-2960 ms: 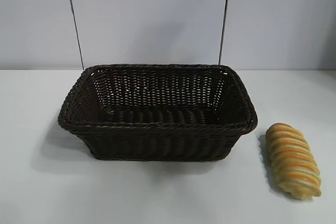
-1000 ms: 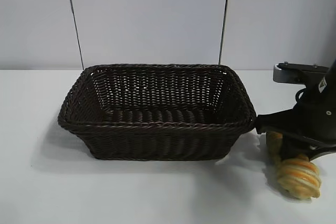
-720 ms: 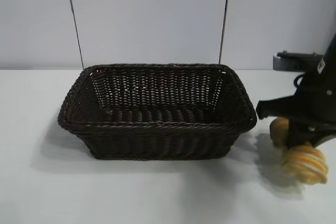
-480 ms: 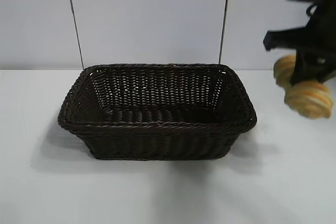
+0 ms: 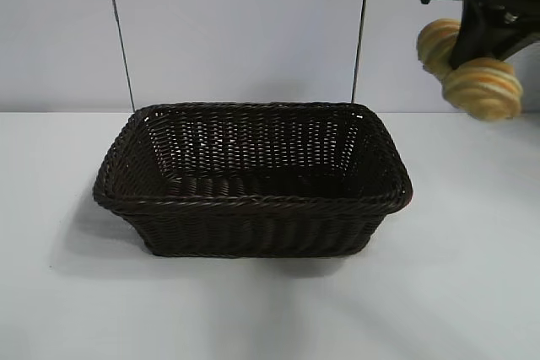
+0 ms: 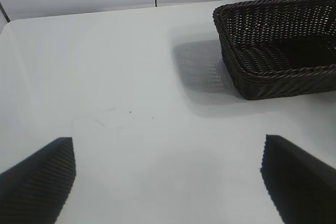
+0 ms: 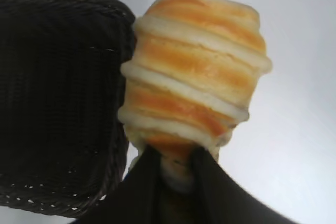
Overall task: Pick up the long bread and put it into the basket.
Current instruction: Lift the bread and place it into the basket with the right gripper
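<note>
Plain white worktop (image 5: 472,292) against a pale panelled wall, nothing fancy. The basket (image 5: 253,201) sits around the middle of the worktop, empty as far as I can see. The right pincer (image 5: 472,35) is up in the air off past the basket's right end, clamped across the middle of the long bread (image 5: 483,88), so the loaf hangs well above the worktop and not over the basket yet.

What worries me: the grip looks like a narrow pinch on a rounded, ridged loaf, so it could twist or slide out on the way over. Let go too early and it probably lands on the rim or outside.

The right wrist view shows the loaf (image 7: 195,72) sticking out past the fingertips with the basket (image 7: 58,103) just beside it, which the outside camera can't show. The left wrist view shows the left pincer (image 6: 168,179) spread wide and empty over bare worktop, away from the basket's end; that arm isn't in the outside shot at all.
</note>
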`<state>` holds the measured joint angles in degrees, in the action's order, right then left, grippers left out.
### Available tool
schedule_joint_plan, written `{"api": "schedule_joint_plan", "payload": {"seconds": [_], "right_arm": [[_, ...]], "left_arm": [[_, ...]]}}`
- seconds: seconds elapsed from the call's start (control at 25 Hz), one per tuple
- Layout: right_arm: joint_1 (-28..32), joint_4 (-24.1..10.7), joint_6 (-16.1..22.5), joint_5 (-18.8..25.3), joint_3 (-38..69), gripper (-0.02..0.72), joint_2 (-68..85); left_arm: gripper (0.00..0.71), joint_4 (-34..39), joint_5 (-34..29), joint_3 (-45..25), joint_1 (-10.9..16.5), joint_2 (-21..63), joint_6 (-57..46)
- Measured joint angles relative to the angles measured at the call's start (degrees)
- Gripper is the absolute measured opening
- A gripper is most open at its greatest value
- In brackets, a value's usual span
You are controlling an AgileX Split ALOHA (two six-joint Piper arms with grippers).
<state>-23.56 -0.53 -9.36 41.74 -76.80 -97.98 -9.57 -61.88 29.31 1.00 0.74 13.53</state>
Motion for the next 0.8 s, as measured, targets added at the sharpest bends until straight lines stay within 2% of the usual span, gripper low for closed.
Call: {"api": "schedule_joint_plan", "payload": {"seconds": [0.12, 0.24, 0.36, 0.44, 0.64, 0.8], "right_arm": [[-1.5, 0.1, -6.1, -1.7, -2.5, 0.117, -3.1], [-2.0, 0.5, -13.9, -5.0, -2.9, 0.117, -5.6], [-2.0, 2.3, -22.2, -8.5, -2.9, 0.117, -7.8], [-2.0, 2.9, -26.0, -10.2, -2.9, 0.117, -8.9], [-2.0, 5.0, -32.3, -12.6, -3.0, 0.112, -11.5], [-2.0, 9.1, -37.0, -13.1, -3.1, 0.098, -13.3]], "left_arm": [[0.694, 0.0, -0.1, 0.0, 0.0, 0.0, 0.0], [0.694, 0.0, -0.3, 0.0, 0.0, 0.0, 0.0], [0.694, 0.1, -0.4, 0.0, 0.0, 0.0, -0.4], [0.694, 1.0, -0.9, -0.1, 0.0, 0.0, -1.9], [0.694, 4.2, -2.5, -1.5, 0.0, 0.0, -7.8], [0.694, 5.0, -2.5, -1.5, 0.0, 0.0, -9.1]]}}
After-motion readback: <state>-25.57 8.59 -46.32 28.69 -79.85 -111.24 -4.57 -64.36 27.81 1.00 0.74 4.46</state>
